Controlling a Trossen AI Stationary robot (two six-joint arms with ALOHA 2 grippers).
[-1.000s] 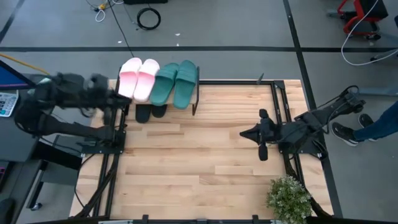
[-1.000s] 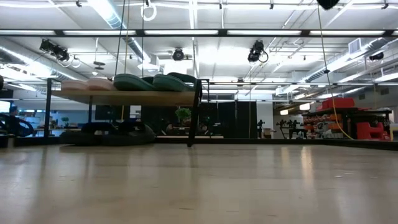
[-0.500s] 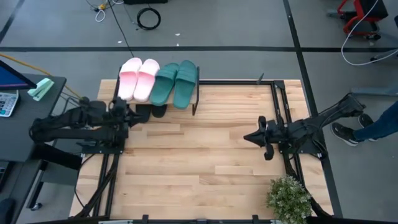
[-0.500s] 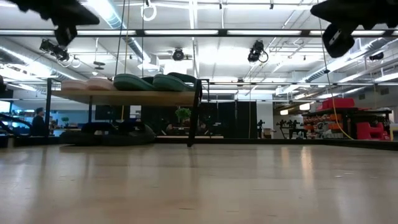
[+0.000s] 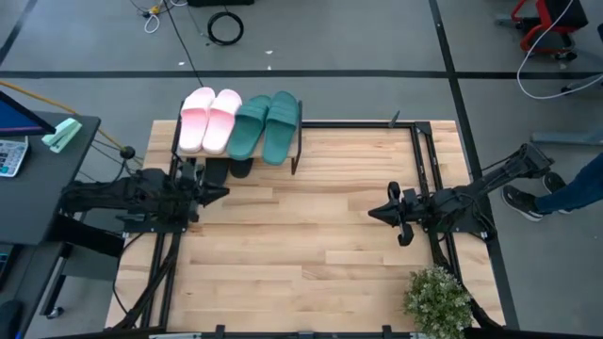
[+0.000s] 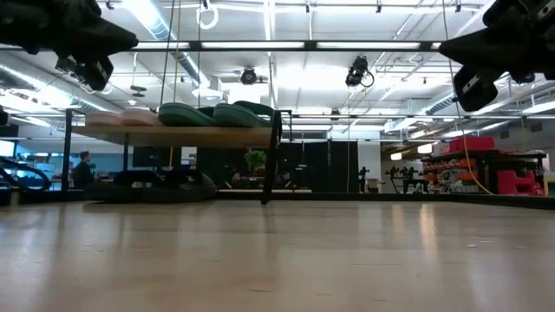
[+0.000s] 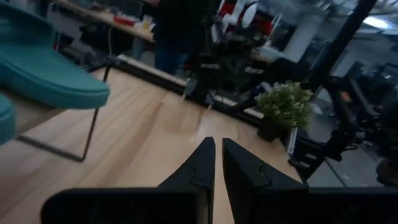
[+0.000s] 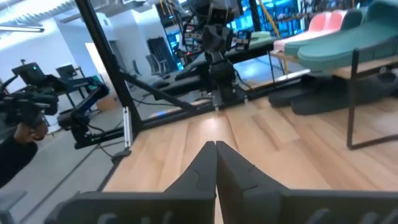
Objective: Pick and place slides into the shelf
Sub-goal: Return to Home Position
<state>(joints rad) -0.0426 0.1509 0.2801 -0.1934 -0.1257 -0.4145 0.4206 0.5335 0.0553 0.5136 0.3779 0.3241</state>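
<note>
Slides, six, foam, wide-strapped, in three pairs, all stowed at the small low shelf (image 6: 191,134) of light plank on thin black legs.
- Pale pink pair (image 5: 209,120): on the plank, at one end.
- Teal green pair (image 5: 267,125): on the plank beside the pink, at the other end. The outer one lies at the plank's edge, by the end leg.
- Black pair (image 5: 229,170): under the plank, ends showing past its table-side edge.
- Orientation: all long axes parallel, crosswise to the plank's length, one end toward the large wooden tabletop (image 5: 311,245). I cannot tell heel from toe.

Left gripper (image 5: 219,191): just off the shelf's table side, below the pink end, fingers drawn to a thin slit, holding nothing.
Right gripper (image 5: 377,212): well apart from the shelf, across the tabletop beyond the teal end, fingers pressed together, empty.

Hazards, as I judge them:
- The left arm sits close to the shelf legs and the black pair. A wide swing on retreat could clip a leg and jolt the rack.
- A jolt could tip the outer teal slide off its end.
</note>
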